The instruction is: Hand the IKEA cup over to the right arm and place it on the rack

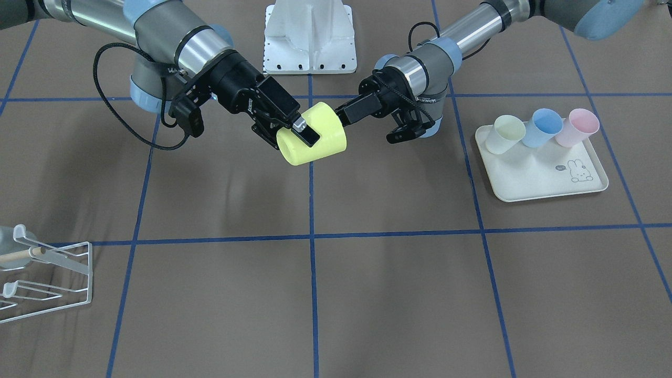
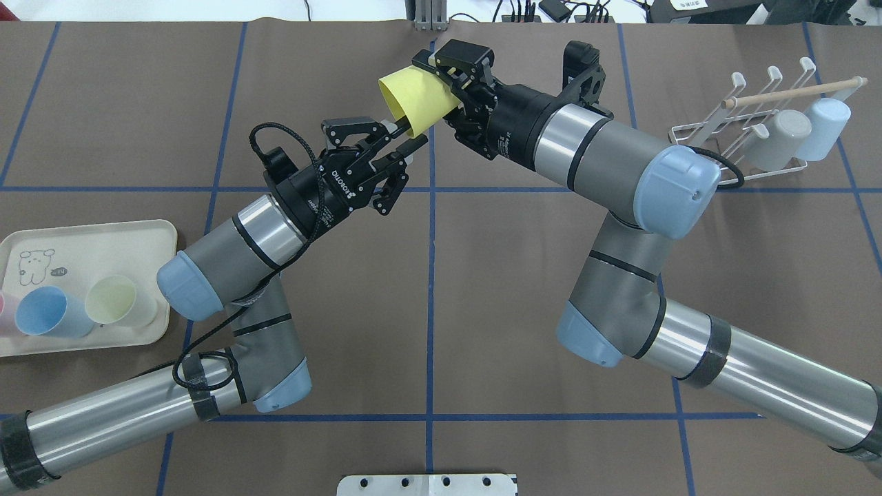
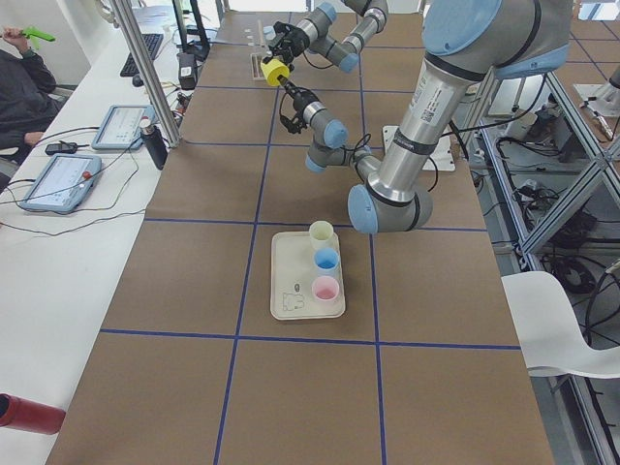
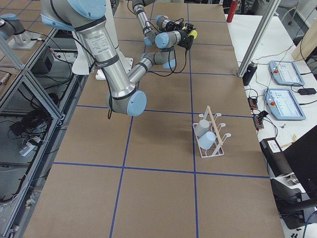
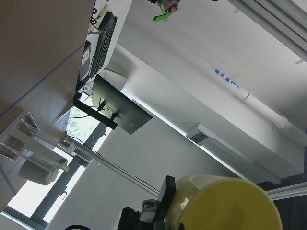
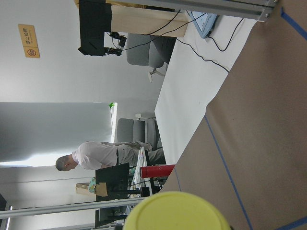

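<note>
- The cup (image 1: pixel 323 142) hung in mid-air over the middle of the table, lying on its side between the two grippers. It was well apart from the rack (image 2: pixel 689 131).
- The right gripper (image 1: pixel 300 134) pinched the cup. One thick finger lay across the outer wall, and the other was hidden behind the cup.
- The left gripper (image 2: pixel 408 146) had its thin fingers at the cup's opposite end, which appeared to be the mouth. They gripped the rim.
- You should have treated the cup as light, thin-walled plastic: stiff enough to clamp, liable to flex under a hard squeeze, and not brittle.
- Its wall looked smooth and tapered, so a grip was likely to slide toward the narrow end.
- The sound hold was across the body near the closed end, which left the mouth free for a prong.
- The rack held two cups on its slanted prongs: a grey cup (image 2: pixel 782 138) and, just beside it, a pale blue cup (image 2: pixel 823 127). The other row of prongs carried nothing.
- The tray (image 1: pixel 546 181) held three cups in a row, mouths up: a pale yellow cup (image 1: pixel 505 134), a blue cup (image 1: pixel 541 127) and a pink cup (image 1: pixel 577 127).
</note>
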`<state>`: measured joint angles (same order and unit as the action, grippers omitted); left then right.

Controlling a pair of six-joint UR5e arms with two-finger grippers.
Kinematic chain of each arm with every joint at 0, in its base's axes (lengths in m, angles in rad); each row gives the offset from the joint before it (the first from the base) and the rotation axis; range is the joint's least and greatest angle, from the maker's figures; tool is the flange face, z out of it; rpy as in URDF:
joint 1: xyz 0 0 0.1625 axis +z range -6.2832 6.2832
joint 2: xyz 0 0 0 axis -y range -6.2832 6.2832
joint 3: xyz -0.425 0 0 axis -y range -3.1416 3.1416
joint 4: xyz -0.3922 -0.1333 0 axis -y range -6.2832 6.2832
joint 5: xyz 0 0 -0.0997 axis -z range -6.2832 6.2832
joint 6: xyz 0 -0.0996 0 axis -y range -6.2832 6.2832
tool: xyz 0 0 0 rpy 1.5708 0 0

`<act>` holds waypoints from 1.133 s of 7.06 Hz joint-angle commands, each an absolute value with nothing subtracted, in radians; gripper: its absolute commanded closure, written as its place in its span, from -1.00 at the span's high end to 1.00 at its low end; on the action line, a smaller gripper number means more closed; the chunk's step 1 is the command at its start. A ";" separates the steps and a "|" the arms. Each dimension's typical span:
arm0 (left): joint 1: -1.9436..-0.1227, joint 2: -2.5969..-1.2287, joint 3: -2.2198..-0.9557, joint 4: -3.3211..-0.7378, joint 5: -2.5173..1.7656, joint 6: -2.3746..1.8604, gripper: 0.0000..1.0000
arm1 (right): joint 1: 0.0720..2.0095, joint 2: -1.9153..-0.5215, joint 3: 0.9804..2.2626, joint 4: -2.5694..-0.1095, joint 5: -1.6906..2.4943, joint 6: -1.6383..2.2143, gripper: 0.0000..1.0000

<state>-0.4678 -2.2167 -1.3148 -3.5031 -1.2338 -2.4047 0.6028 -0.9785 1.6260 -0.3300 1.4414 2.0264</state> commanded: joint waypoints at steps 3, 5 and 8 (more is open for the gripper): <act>-0.471 -2.206 -1.316 -3.511 -1.238 -2.323 1.00 | 0.659 -0.983 1.626 -0.331 1.443 1.979 -1.00; -0.476 -2.204 -1.324 -3.510 -1.250 -2.170 1.00 | 0.737 -1.081 1.637 -0.369 1.445 1.848 -1.00; -0.482 -2.186 -1.325 -3.496 -1.250 -2.082 1.00 | 0.790 -1.289 1.788 -0.611 1.372 1.472 -1.00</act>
